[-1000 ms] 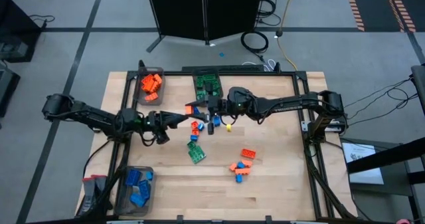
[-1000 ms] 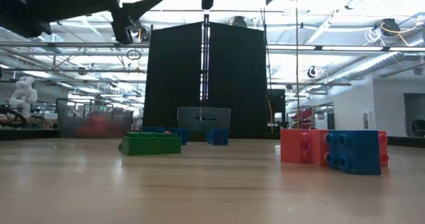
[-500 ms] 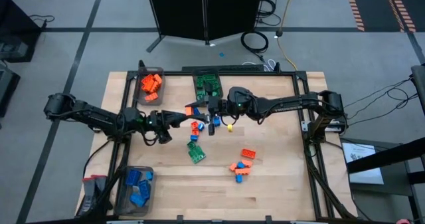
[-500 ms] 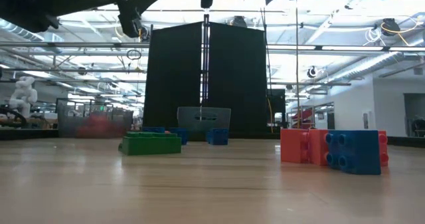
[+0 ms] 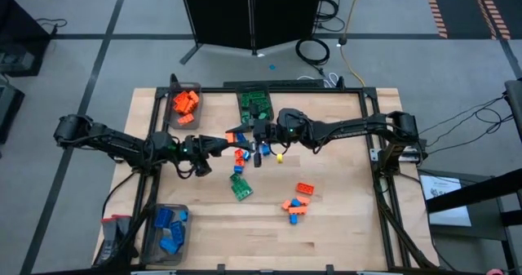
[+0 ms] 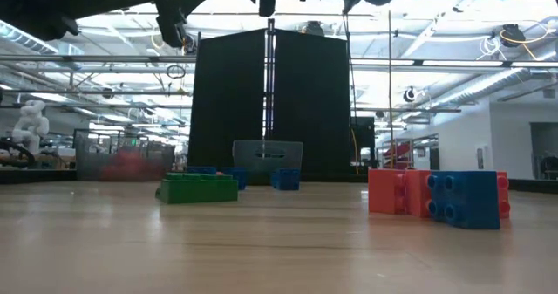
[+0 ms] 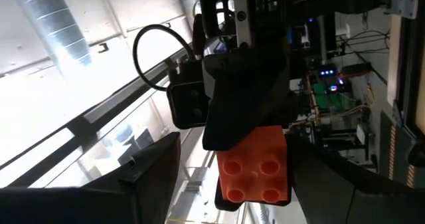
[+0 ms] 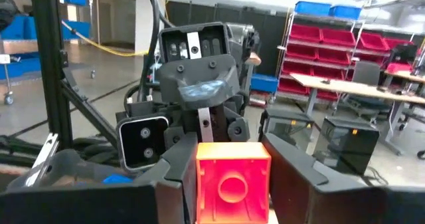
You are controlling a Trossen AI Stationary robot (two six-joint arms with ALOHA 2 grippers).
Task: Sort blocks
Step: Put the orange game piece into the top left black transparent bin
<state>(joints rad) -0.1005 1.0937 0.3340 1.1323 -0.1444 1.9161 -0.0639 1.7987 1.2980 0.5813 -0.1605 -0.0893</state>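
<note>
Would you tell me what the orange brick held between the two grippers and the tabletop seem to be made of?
Orange brick: likely moulded plastic, smooth with a slight sheen, with round studs and a hollow underside. Tabletop: apparently pale wood or plywood, matte, with faint grain.

Orange block (image 8: 232, 177) aloft between both tools, others scattered below

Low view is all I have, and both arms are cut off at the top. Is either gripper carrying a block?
Observer: Yes. The right gripper is shut on an orange block, up in the air.
Operator: And the left one?
Observer: The left gripper is open, with its fingers either side of that same block.
Operator: Where are the other orange ones?
Observer: Several lie in the bin at the far corner on the left arm's side.
</note>
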